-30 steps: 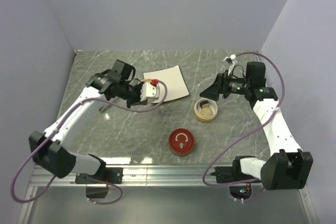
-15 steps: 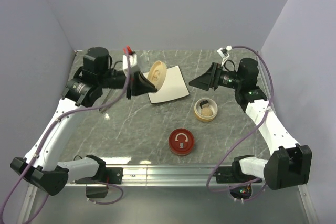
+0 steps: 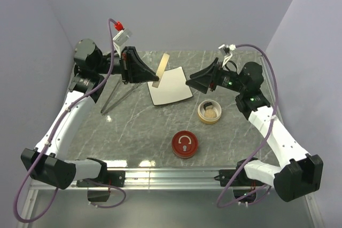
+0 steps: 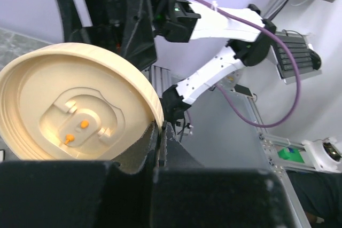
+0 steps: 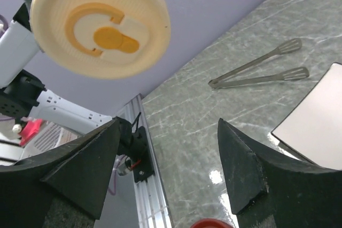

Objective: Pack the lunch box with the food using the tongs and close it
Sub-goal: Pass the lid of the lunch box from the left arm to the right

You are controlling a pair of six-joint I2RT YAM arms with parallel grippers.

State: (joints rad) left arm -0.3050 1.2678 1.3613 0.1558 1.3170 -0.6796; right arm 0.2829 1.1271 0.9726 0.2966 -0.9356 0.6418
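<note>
closing step, i judge: the left hand [image 3: 152, 80] clenches the lid [image 4: 75, 111] high over the worktop's [image 3: 139, 129] far edge, the right hand [image 5: 166, 132] gapes empty facing it, the tongs [image 5: 256, 79] lie idle near the left edge, and next the lid must cross the plate [image 3: 173, 86] through open air to the box [image 3: 200, 111] right of centre.

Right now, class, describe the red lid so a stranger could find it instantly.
Start at the grey marble table and go to the middle of its near edge. The red lid lies flat there; unlike the cream tub just behind it, it is red with a white ring mark.
</note>
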